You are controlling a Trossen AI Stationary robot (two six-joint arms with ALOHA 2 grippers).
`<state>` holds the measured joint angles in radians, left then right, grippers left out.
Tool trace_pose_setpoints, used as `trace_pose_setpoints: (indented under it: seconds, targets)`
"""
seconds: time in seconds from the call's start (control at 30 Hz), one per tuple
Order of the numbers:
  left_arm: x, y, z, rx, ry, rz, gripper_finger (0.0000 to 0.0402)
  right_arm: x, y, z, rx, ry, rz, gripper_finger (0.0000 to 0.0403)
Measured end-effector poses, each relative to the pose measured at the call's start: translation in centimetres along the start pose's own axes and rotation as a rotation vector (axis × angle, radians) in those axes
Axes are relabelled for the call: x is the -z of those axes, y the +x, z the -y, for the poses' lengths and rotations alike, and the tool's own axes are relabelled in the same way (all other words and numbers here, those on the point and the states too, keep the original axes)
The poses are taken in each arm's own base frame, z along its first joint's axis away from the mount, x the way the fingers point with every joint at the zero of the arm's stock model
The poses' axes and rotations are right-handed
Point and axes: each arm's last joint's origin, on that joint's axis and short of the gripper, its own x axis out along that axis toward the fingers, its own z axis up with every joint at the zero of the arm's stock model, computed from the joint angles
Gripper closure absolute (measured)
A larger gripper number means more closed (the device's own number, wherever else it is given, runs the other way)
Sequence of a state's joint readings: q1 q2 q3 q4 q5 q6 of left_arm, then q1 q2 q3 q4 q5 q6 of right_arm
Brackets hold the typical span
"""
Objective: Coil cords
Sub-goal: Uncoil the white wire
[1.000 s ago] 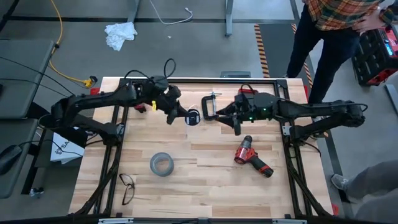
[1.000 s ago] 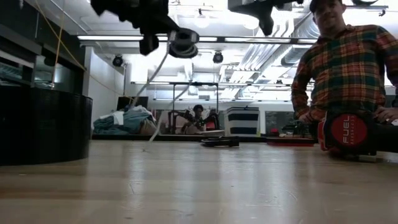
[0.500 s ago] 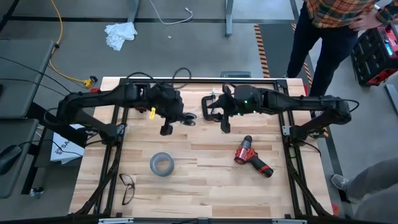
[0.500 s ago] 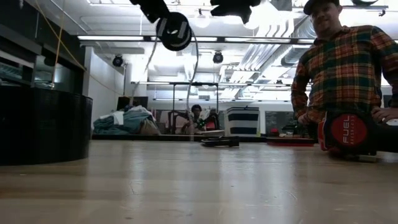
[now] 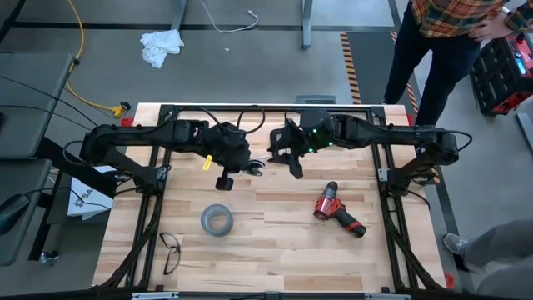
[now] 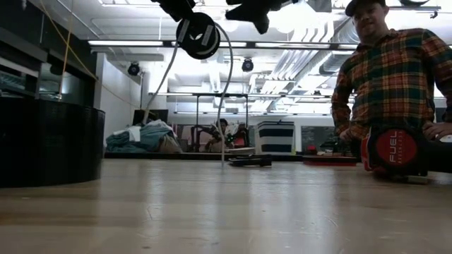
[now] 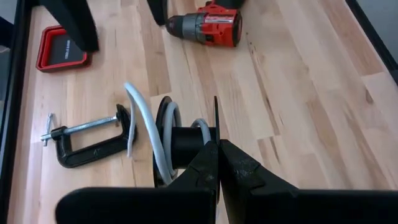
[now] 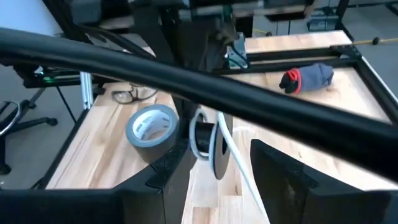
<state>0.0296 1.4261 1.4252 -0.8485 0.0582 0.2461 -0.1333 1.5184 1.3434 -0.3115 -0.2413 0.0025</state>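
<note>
Above the bench [image 5: 275, 225], both arms reach inward and meet near its rear middle. Left hand [image 5: 250, 164] is clamped on the black spool [image 6: 198, 34], held high with its axis roughly level, the white cord [image 6: 227, 92] wound round it and looping down. Right hand [image 5: 283, 150] hangs just beside the spool, fingers apart.

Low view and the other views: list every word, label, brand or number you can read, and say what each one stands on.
"FUEL": white letters on the round red end of the drill, low view; the smaller line under it is too blurred to read.
White sheet by the table's left edge, high view: dark print, too small to read.
Spool: no readable label in any view.
Nothing else readable.
</note>
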Motion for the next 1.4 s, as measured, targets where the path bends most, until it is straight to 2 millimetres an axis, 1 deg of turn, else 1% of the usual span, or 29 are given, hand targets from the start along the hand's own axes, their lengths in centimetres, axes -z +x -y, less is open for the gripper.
trace_pose_setpoints:
  seconds: [0.27, 0.47, 0.53, 0.63, 0.77, 0.8, 0.83, 0.93, 1.0, 1.03, 1.13, 1.27, 1.4]
  targets:
    - [-0.1, 0.0, 0.0, -0.002, 0.012, 0.009, 0.0401, 0.8, 1.8, 0.4, 0.052, 0.001, -0.03, 0.0241]
    - [-0.1, 0.0, 0.0, -0.003, 0.011, 0.009, 0.0401, 1.0, 2.4, 0.6, 0.066, 0.004, -0.036, 0.0241]
    - [-0.1, 0.0, 0.0, -0.003, 0.01, 0.009, 0.0401, 0.8, 2.5, 0.6, 0.066, 0.001, -0.019, 0.0249]
    - [-0.1, 0.0, -0.1, -0.004, 0.011, 0.012, 0.0401, 0.7, 2.5, 0.3, 0.059, -0.008, -0.001, 0.0288]
    - [-0.3, 0.1, -0.1, -0.008, 0.012, 0.032, 0.0401, 0.8, 2.8, -0.3, 0.041, -0.013, -0.013, 0.0381]
    - [-0.3, 0.1, -0.1, -0.005, 0.012, 0.035, 0.0401, 0.9, 2.9, -0.4, 0.038, -0.014, -0.018, 0.039]
    - [-0.3, 0.1, -0.1, -0.006, 0.011, 0.036, 0.0401, 1.0, 3.0, -0.5, 0.035, -0.015, -0.024, 0.0389]
    - [-0.4, 0.1, -0.2, -0.008, 0.012, 0.047, 0.0401, 1.0, 3.1, -0.7, 0.04, -0.017, -0.027, 0.0362]
    - [-0.4, 0.1, -0.2, -0.013, 0.011, 0.046, 0.0401, 1.0, 3.1, -0.6, 0.055, 0.012, -0.021, 0.0353]
    - [-0.4, 0.1, -0.2, -0.015, 0.011, 0.046, 0.0401, 1.0, 3.1, -0.6, 0.058, 0.033, -0.021, 0.0356]
    - [-0.4, 0.1, -0.2, -0.018, 0.011, 0.045, 0.0401, 0.8, 3.0, -0.6, 0.057, 0.056, -0.017, 0.039]
    - [-0.2, 0.2, -0.2, -0.028, 0.009, 0.019, 0.0401, -0.7, 2.4, -0.9, 0.055, 0.041, 0.02, 0.0397]
    - [0.7, 0.9, -0.1, -0.03, 0.003, -0.027, 0.0401, -2.5, 1.5, -1.1, 0.067, 0.008, 0.041, 0.0399]
